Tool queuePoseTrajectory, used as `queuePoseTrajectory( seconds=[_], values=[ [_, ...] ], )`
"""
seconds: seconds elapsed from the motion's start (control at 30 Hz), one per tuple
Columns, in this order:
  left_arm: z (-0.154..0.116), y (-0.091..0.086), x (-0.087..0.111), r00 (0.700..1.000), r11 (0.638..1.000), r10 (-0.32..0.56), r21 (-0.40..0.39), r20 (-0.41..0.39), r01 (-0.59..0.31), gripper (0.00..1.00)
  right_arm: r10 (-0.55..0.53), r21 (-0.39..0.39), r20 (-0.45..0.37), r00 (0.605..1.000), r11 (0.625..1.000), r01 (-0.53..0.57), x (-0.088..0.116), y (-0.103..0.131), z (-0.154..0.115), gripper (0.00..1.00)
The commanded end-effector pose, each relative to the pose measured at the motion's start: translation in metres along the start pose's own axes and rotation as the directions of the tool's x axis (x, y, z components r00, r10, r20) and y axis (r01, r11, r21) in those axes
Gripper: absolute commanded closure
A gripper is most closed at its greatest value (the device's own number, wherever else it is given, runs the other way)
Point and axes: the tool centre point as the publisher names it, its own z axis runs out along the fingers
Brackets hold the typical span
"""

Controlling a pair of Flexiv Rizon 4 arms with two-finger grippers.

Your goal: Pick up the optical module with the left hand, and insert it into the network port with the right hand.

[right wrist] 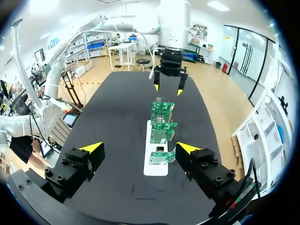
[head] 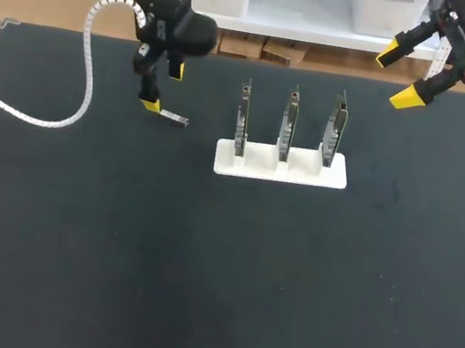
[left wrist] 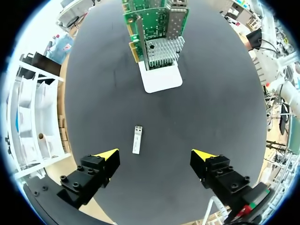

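A small silver optical module (head: 174, 117) lies flat on the black table, left of the white stand (head: 281, 165) that holds three upright green network cards (head: 288, 126). My left gripper (head: 160, 86) hangs open just above the module; in the left wrist view the module (left wrist: 137, 139) lies ahead of and between the spread fingers (left wrist: 105, 158), untouched. My right gripper (head: 404, 75) is open and raised at the far right, beyond the stand. In the right wrist view the cards (right wrist: 162, 132) stand in a row ahead of the right gripper (right wrist: 136, 147), with the left gripper (right wrist: 168, 87) beyond them.
A white coiled cable (head: 85, 67) hangs from my left arm and trails over the table's left side. The table's far edge (head: 261, 60) runs just behind both grippers. The black mat (head: 214, 279) stretches wide in front of the stand.
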Motion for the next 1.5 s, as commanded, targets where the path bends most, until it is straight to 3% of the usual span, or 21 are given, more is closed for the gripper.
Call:
queuePoseTrajectory(
  seconds=[0.03, 0.37, 0.47, 0.8, 1.23, 1.5],
  values=[
    [0.000, -0.006, 0.001, 1.000, 1.000, 0.000, -0.019, -0.001, 0.000, 0.00, 0.001, 0.004, -0.001, 1.000, 1.000, -0.001, 0.000, 0.002, 0.000, 0.00],
    [0.000, -0.006, 0.001, 1.000, 1.000, 0.000, -0.019, -0.001, 0.000, 0.00, 0.001, 0.004, -0.001, 1.000, 1.000, -0.001, 0.000, 0.002, 0.000, 0.00],
    [0.001, -0.001, -0.001, 0.997, 0.999, 0.039, -0.011, -0.070, -0.040, 0.00, 0.001, 0.004, -0.001, 1.000, 1.000, -0.001, 0.000, 0.002, 0.000, 0.00],
    [0.000, 0.008, 0.011, 1.000, 0.999, 0.019, 0.030, -0.012, -0.019, 0.00, 0.001, 0.004, -0.001, 1.000, 1.000, -0.001, 0.000, 0.002, 0.000, 0.00],
    [0.025, 0.035, 0.006, 0.999, 0.998, 0.032, 0.059, -0.044, -0.030, 0.00, 0.001, 0.004, -0.001, 1.000, 1.000, -0.001, 0.000, 0.002, 0.000, 0.00],
    [0.037, 0.030, 0.007, 0.998, 0.995, 0.036, 0.090, -0.055, -0.031, 0.00, 0.001, 0.004, -0.001, 1.000, 1.000, -0.001, 0.000, 0.002, 0.000, 0.00]
  ],
)
